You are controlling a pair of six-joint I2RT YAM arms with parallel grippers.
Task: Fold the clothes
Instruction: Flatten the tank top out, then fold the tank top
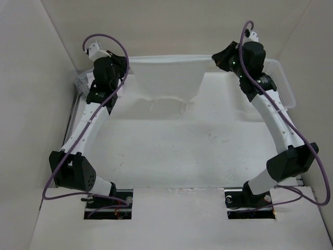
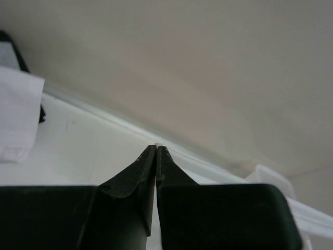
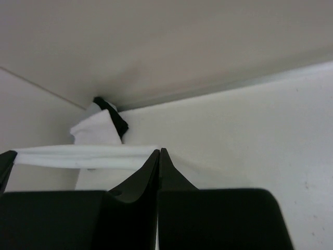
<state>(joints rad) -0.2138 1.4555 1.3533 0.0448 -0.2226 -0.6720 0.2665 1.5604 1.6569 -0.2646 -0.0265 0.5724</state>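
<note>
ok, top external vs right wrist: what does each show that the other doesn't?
Top external only: the garment's whole body, hanging between the two arms. It also shows the mesh basket on the right.
Right wrist only: a clearer look at the pile of white and black cloth against the wall.
Both: the left gripper shut on one corner of the garment and the right gripper shut on the other, with the top edge pulled taut.

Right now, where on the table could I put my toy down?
Free: the bare table between left arm and right arm, nearer than the garment. Crowded: the far edge, where left gripper and right gripper stretch it, basket at right.
</note>
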